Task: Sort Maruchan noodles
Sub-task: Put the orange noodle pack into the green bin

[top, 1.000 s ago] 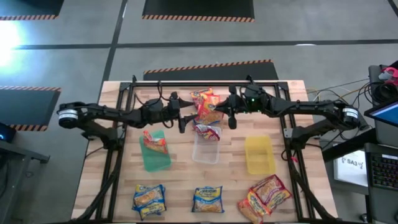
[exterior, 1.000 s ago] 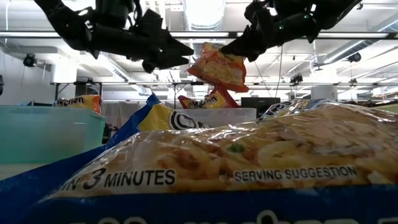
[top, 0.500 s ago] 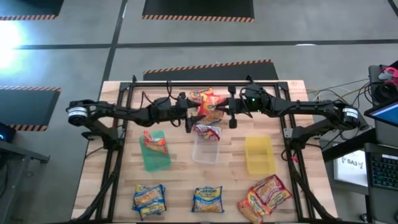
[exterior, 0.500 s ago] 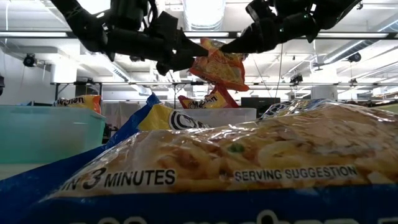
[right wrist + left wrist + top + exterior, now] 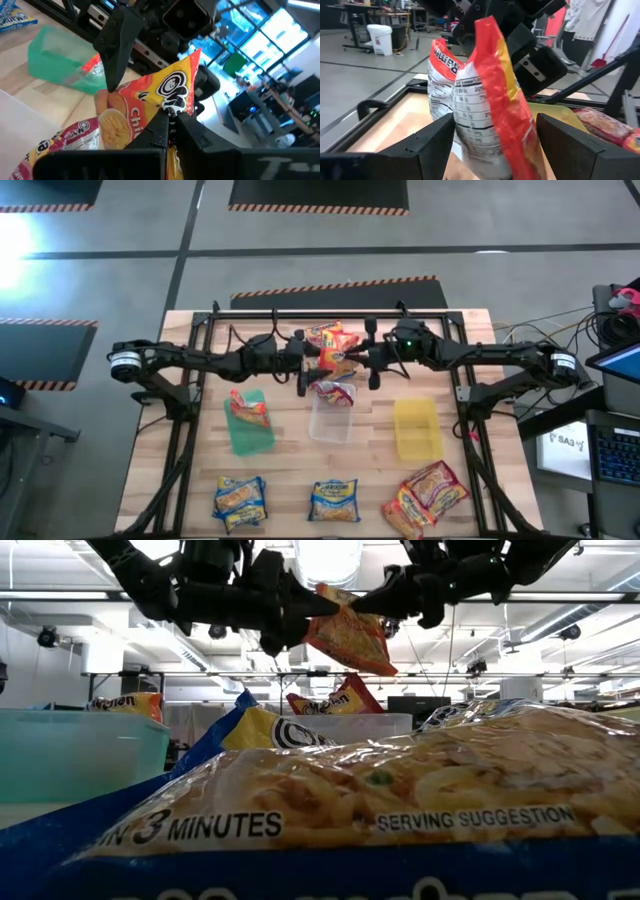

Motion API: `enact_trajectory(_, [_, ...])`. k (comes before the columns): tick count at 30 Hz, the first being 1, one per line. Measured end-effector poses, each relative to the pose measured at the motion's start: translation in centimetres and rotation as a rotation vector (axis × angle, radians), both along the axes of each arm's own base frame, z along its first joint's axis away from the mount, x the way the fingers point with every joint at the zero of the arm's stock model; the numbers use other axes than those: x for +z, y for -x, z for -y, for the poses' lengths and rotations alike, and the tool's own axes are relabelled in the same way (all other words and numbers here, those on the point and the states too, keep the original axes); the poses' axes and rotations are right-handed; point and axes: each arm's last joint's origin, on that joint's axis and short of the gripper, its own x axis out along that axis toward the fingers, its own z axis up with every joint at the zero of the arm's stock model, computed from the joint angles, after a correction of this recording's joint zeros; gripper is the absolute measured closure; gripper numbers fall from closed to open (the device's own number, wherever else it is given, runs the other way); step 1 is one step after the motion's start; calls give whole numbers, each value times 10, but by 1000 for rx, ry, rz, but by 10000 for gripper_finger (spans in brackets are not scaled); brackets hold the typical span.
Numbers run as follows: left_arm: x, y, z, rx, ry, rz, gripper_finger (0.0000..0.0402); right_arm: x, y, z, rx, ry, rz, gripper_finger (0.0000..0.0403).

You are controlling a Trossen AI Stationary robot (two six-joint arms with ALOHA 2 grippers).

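**Orange packet held aloft between both grippers**

I have the right gripper (image 5: 172,122) pinched tight on the edge of an orange-yellow noodle packet (image 5: 335,348), which hangs in the air above the clear bin (image 5: 331,418). My left gripper (image 5: 495,137) stands with its fingers spread wide, one on each side of that same packet, not yet clamped on it. Below the fingers, a red-pink packet (image 5: 334,390) leans in the clear bin, another packet (image 5: 248,407) lies in the green bin (image 5: 250,432), and the yellow bin (image 5: 417,430) sits beside them. More packets (image 5: 335,500) lie along the table's near edge.
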Motion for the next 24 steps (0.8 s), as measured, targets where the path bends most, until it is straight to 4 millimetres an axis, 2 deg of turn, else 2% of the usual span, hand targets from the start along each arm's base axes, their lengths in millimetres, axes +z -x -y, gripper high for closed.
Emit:
enact_trajectory(5, [0, 0, -1, 2, 7, 0, 166, 0, -1, -5, 23, 28, -2, 392])
enact_trajectory(10, [0, 0, -1, 1, 8, -3, 235, 0, -2, -8, 31, 14, -3, 392])
enact_trajectory(13, [-1, 0, -1, 2, 10, -8, 284, 0, -2, -8, 17, -73, -3, 386])
enact_trajectory(19, [-1, 0, -1, 3, 12, -14, 363, -1, -2, -8, -13, -248, -7, 347])
enact_trajectory(24, [-4, 1, -1, 3, 17, -36, 377, -3, -1, -8, -35, -348, -25, 298])
